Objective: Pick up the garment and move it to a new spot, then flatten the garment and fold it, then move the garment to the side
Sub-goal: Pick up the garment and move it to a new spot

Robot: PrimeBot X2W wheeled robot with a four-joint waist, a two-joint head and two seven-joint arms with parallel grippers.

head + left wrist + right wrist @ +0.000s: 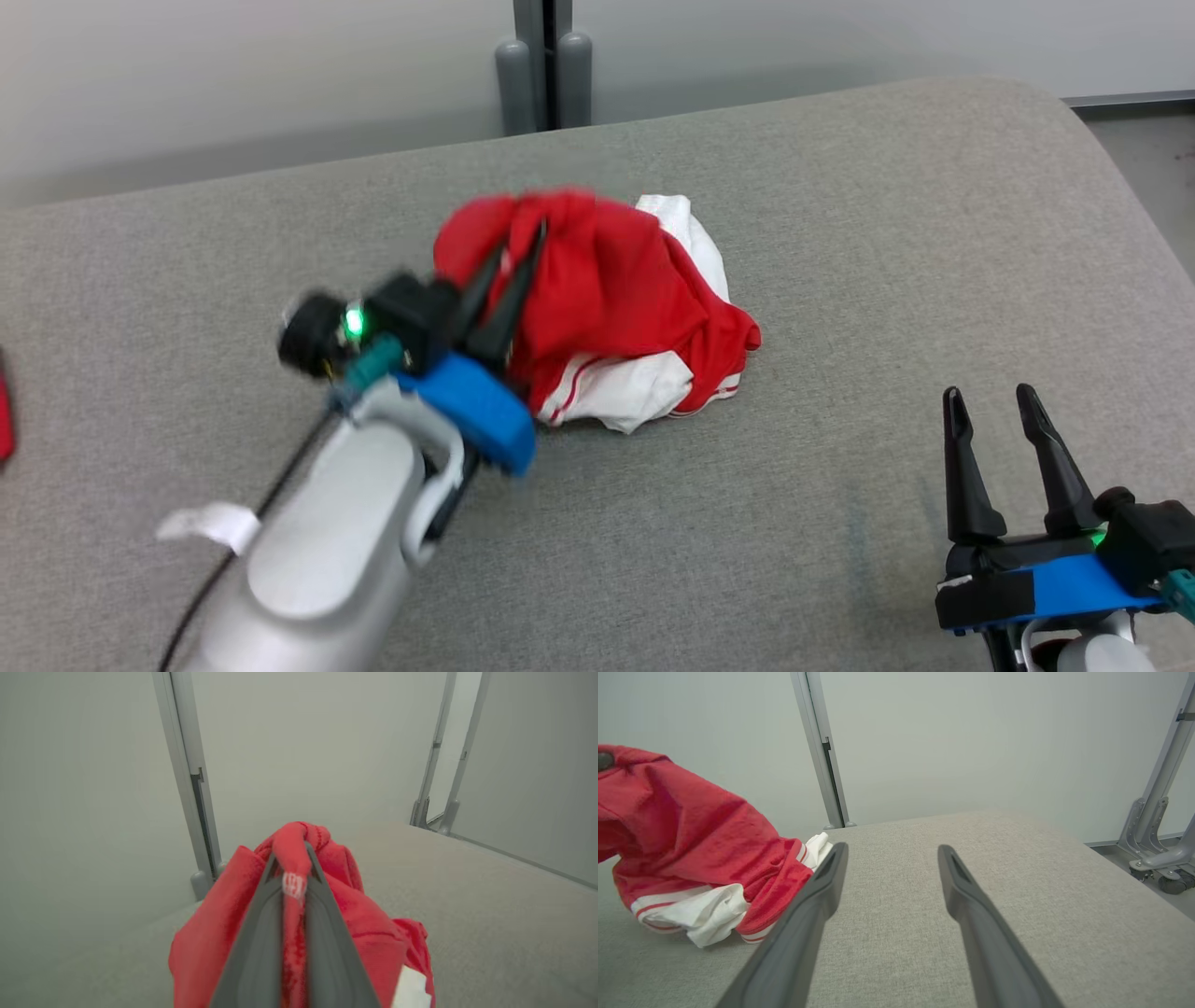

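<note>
Blurred left gripper (523, 241) clamps the crumpled garment (625, 299) — its shape unreadable.

The garment (616, 308) is a crumpled heap of red cloth with white panels and striped trim. It lies near the middle of the grey tabletop (887, 233), nearer its far edge. One red fold is raised, pinched in the left claw (527, 238); the white hem rests on the tabletop.
</note>
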